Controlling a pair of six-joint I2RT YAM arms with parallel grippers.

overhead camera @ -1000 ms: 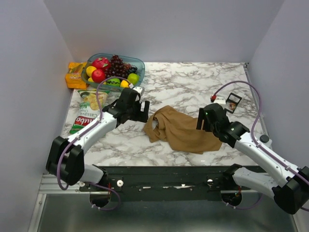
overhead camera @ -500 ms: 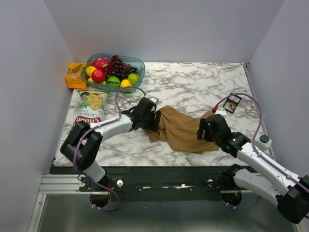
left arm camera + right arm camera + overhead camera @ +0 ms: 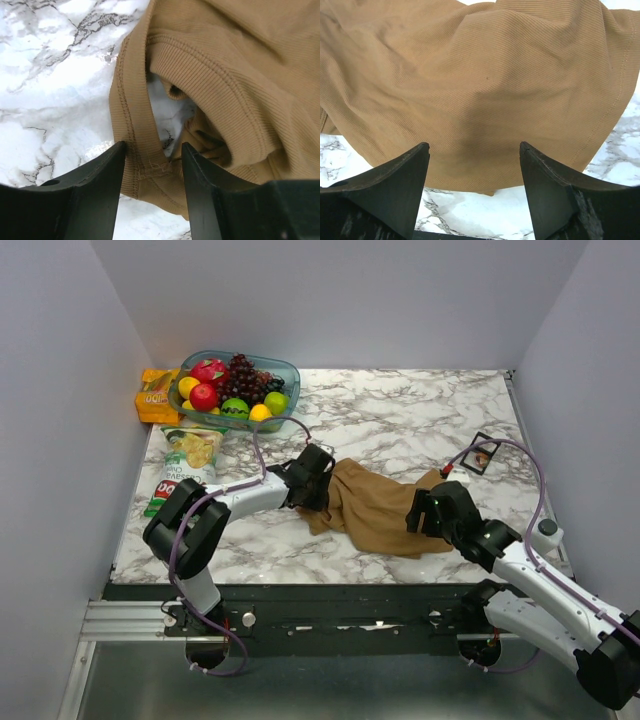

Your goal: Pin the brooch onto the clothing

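The tan-brown tank top (image 3: 372, 505) lies crumpled mid-table. My left gripper (image 3: 318, 483) is at its left edge. In the left wrist view the gripper (image 3: 152, 167) is open, with a ribbed strap of the top (image 3: 145, 165) lying between the fingers (image 3: 97, 187). My right gripper (image 3: 425, 515) is at the top's right lower edge. In the right wrist view it (image 3: 474, 172) is wide open and empty, just above the top's hem (image 3: 485, 100). The brooch (image 3: 483, 456) is a small reddish-and-pale spot inside a black square tray at the right, away from both grippers.
A clear bowl of fruit (image 3: 283, 371) stands at the back left, with an orange packet (image 3: 155, 397) beside it. A green-and-white chips bag (image 3: 185, 462) lies left of the left arm. The black tray (image 3: 473, 447) sits near the right wall.
My left gripper has moved right, up to the top's left edge and over its strap. My right gripper has moved slightly nearer along the top's right edge. The top has stayed in place.
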